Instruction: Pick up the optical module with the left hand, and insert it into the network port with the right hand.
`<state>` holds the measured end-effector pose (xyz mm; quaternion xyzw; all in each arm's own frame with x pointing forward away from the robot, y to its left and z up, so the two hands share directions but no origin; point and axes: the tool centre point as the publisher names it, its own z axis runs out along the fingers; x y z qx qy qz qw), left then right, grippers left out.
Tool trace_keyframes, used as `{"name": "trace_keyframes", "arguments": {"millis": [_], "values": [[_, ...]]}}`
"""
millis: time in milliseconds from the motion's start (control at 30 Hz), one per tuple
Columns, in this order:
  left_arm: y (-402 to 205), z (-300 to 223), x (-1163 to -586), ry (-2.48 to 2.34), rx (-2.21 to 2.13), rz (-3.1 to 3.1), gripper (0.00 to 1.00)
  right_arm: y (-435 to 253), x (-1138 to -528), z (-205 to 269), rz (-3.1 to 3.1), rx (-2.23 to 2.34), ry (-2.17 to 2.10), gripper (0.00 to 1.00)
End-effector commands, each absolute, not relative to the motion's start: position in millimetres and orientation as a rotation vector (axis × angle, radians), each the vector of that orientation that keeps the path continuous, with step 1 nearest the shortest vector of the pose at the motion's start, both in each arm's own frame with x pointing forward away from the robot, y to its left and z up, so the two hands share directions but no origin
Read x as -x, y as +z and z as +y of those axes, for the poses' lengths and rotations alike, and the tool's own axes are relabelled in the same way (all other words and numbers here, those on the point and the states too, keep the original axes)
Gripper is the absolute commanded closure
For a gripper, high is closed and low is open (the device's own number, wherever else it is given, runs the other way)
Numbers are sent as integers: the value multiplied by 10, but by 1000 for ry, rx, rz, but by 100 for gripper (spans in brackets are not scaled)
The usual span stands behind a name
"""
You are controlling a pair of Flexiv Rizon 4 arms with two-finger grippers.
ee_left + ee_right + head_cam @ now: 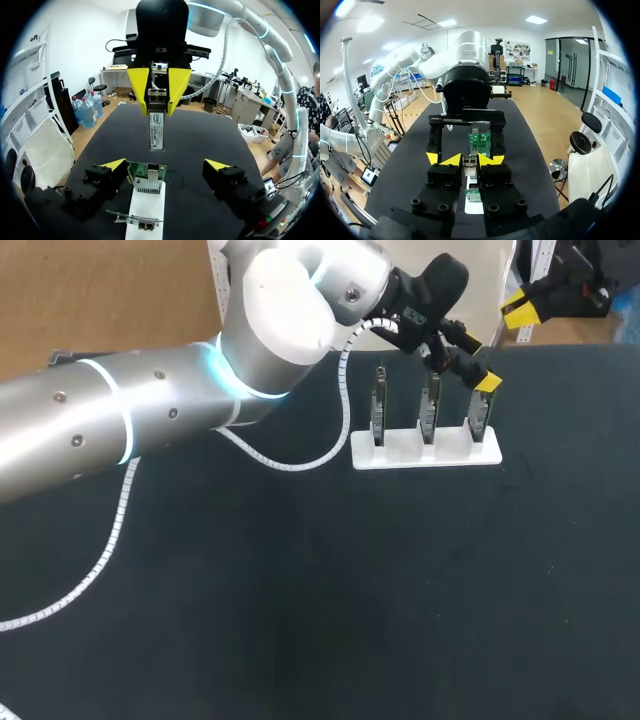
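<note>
Right now your right pincer [466, 160] grips the optical module [156, 127] by its upper end; it hangs upright, apart from the network card [146, 179] on the white rack [147, 207]. Your left pincer [165, 165] stands open astride that card.

White slotted stand [425, 459] sits on black table [300, 590], far side, right of ctr.
</note>
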<state>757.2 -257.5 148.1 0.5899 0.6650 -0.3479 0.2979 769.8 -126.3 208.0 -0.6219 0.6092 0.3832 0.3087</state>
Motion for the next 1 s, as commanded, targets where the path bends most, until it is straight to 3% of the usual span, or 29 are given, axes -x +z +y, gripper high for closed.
{"name": "trace_keyframes", "arguments": {"millis": [33,1000], "values": [[1483,-2582,-7586,-924,-1572,1770,0,2071,-7690,-1244,1614,1654,1003,100],[1483,-2582,-7586,-924,-1572,1770,0,1827,-7681,-1223,1716,1729,902,100]]}}
